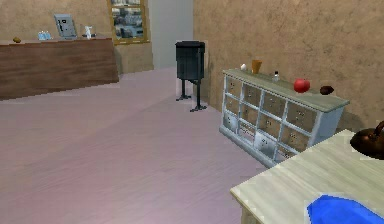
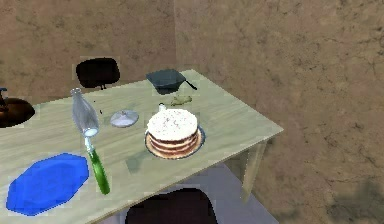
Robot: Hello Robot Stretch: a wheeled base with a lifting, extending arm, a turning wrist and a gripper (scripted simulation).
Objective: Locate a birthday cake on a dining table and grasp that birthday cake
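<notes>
Pale wooden dining table (image 2: 235, 120) beside a brown wall: the birthday cake (image 2: 173, 132) sits near its middle, with a green bottle (image 2: 98, 170) and a dark bowl (image 2: 166, 80) nearby. How the gripper's fingers stand cannot be told.

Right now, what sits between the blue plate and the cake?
A green bottle stands between the blue plate and the cake, seen in the arm side view.
</notes>
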